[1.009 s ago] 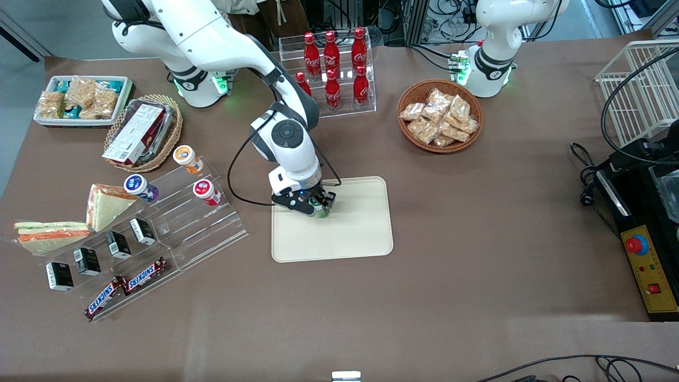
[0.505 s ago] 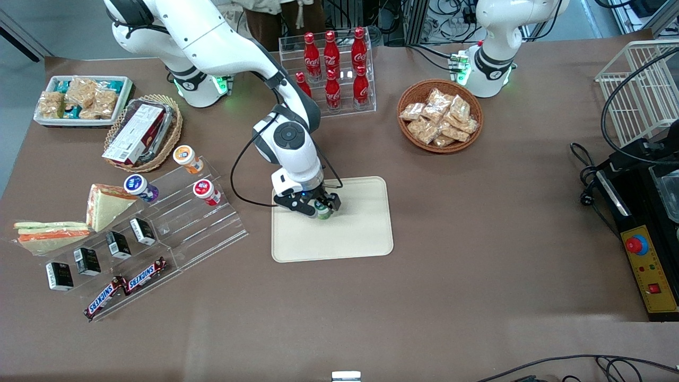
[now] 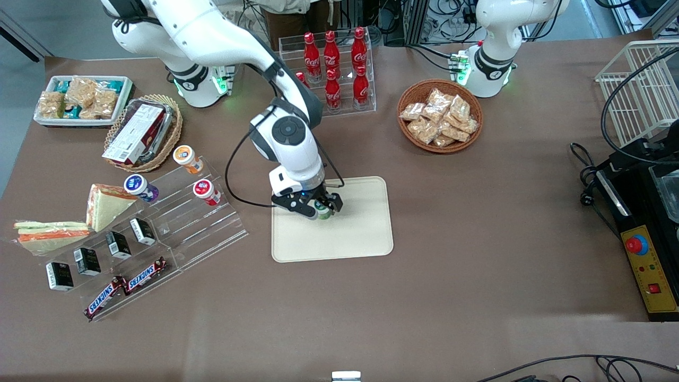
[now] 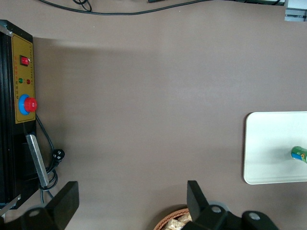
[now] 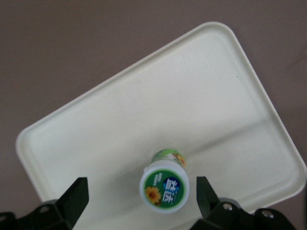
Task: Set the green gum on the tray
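The green gum [image 5: 164,188], a small bottle with a green body and a white lid with a green label, stands upright on the cream tray [image 5: 144,115]. My gripper [image 5: 140,195] is open, just above the bottle, with a finger on each side and a clear gap to the lid. In the front view the gripper [image 3: 314,206] hangs over the tray [image 3: 355,233] near its edge farthest from the camera, and the gum [image 3: 323,209] shows between the fingers. The gum [image 4: 300,154] also shows on the tray [image 4: 268,143] in the left wrist view.
A clear stepped rack [image 3: 175,212] with a red-lidded [image 3: 206,191], purple [image 3: 140,188] and orange bottle [image 3: 186,158] stands toward the working arm's end. A cola bottle rack [image 3: 334,69] and a wicker snack basket [image 3: 440,115] stand farther from the camera than the tray.
My gripper has opened and let go of the green gum, which now stands on the tray. The wrist has risen slightly.
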Robot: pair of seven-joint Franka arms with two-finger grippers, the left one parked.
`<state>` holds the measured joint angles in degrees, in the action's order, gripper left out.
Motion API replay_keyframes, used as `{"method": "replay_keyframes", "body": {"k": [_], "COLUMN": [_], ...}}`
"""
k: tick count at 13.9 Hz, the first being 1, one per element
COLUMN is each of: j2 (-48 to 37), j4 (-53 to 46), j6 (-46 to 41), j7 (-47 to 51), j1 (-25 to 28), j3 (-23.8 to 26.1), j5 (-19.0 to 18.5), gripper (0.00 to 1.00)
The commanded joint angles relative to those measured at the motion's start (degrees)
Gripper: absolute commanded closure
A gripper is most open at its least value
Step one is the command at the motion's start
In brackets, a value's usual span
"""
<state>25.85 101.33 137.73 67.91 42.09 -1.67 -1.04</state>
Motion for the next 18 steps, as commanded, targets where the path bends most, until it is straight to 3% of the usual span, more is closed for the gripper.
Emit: {"method": "replay_keyframes", "body": {"k": [1, 3, 5, 9, 13, 18], "j2": [-8.4, -14.3, -19.9, -28.1, -33.0, -32.4], "j4": [0.7, 0.5, 0.0, -2.5, -3.3, -7.3], "j6": [-7.1, -16.6, -25.4, -36.6, -38.0, -40.0], "j7": [-0.9, -5.0, -15.7, -28.1, -48.7, -65.8], "j1": [-0.4, -3.8, -5.7, -12.0, -21.8, -32.2], "j3": [-0.1, 0.4, 0.2, 0.5, 0.6, 0.1], "j5": [-0.7, -0.9, -0.6, -0.8, -0.7, -0.7], "gripper": [0.00, 0.00, 0.00, 0.00, 0.00, 0.00]}}
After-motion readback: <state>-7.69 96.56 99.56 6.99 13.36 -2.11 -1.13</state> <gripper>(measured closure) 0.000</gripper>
